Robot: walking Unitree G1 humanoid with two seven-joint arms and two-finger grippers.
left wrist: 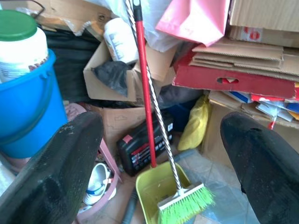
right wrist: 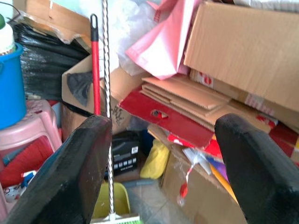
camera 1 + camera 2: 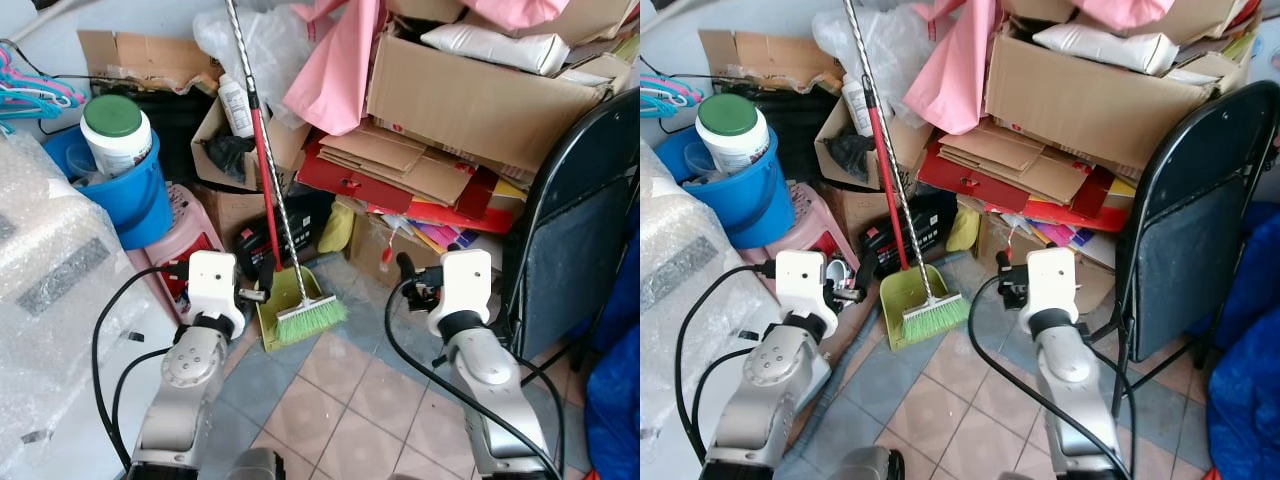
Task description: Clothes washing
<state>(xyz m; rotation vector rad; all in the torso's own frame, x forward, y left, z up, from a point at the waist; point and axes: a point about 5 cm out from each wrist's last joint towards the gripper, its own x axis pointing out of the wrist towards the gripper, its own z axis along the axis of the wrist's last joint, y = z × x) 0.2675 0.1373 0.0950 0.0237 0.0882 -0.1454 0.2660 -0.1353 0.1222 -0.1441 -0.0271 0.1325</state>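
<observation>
A pink cloth (image 3: 335,60) hangs over the pile of cardboard boxes (image 3: 470,100) at the back. Coloured hangers (image 3: 30,90) hang at the far left, above a blue bucket (image 3: 130,190) that holds a white jar with a green lid (image 3: 115,130). A large white appliance wrapped in bubble film (image 3: 50,300) stands on my left. My left gripper (image 3: 252,292) is raised low in front of me, open and holding nothing, pointing at the dustpan. My right gripper (image 3: 412,278) is also open and holding nothing, facing the boxes. Both wrist views show the fingers (image 1: 56,172) (image 2: 70,172) spread wide.
A green broom (image 3: 310,318) and a yellow-green dustpan (image 3: 280,300) with a red handle lean on the clutter ahead. A pink stool (image 3: 185,235) carries the bucket. A black folding chair (image 3: 570,230) stands on my right, with blue fabric (image 3: 615,410) beyond. Tiled floor (image 3: 340,400) lies between my arms.
</observation>
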